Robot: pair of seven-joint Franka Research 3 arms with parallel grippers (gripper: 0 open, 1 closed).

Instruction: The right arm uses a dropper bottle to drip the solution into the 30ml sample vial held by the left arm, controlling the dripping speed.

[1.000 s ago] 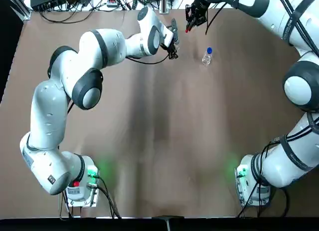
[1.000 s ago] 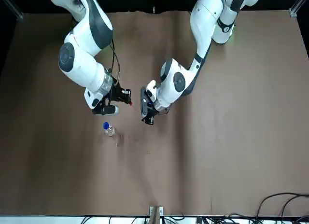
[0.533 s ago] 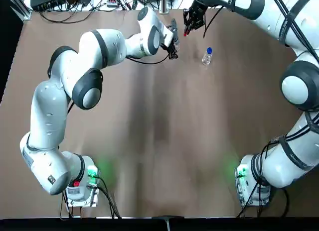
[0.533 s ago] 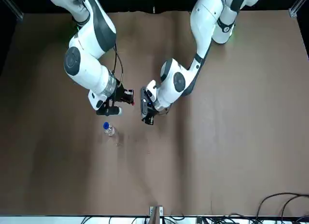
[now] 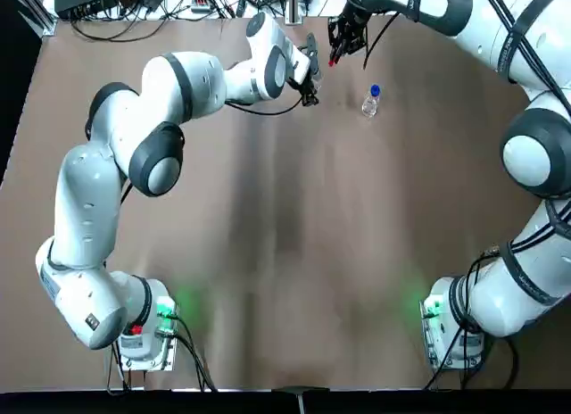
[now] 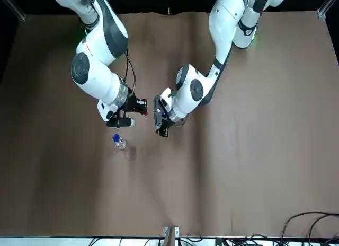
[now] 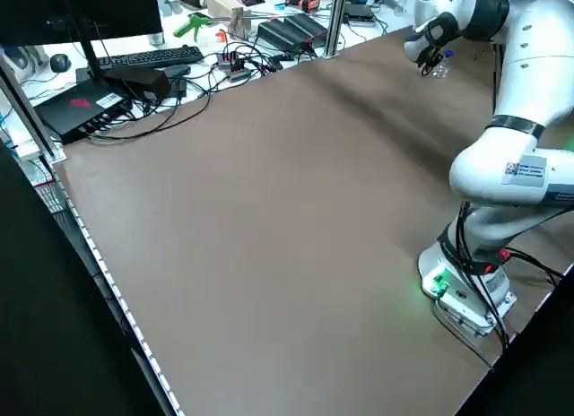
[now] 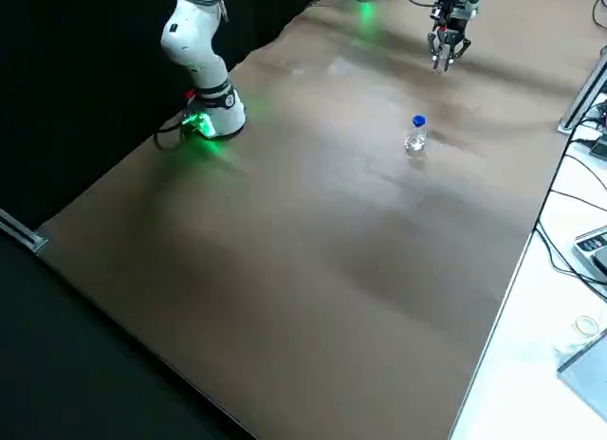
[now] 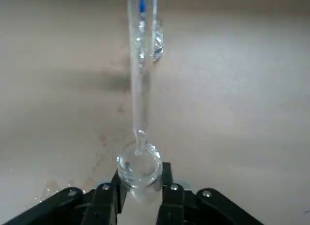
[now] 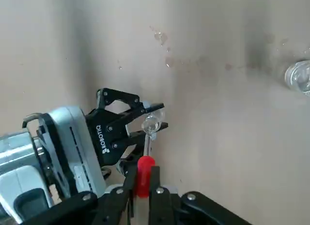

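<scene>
- Fingers of the left hand are closed around the little clear sample vial, one on each side; it is up off the desk, its round mouth uncovered
- The right hand is pinching the red bulb of the dropper; from the bulb a slim glass tube runs down to the vial, and its narrow tip sits at the mouth; I cannot tell how far inside it reaches, nor whether a drop is falling
- The dropper bottle stands upright on the desk, apart from its red-topped dropper; it is clear glass with a blue collar, near both hands and touching neither
- Both hands are over the far part of the desk from the robot's bases, close together; the left arm stretches inward from its own side, the right arm comes across from the other; green light glows at both bases
- Small wet-looking spots dot the brown desktop near the hands and the bottle
- Past the desk's edge I see a monitor, a black keyboard and a tangle of black cables on a white surface
</scene>
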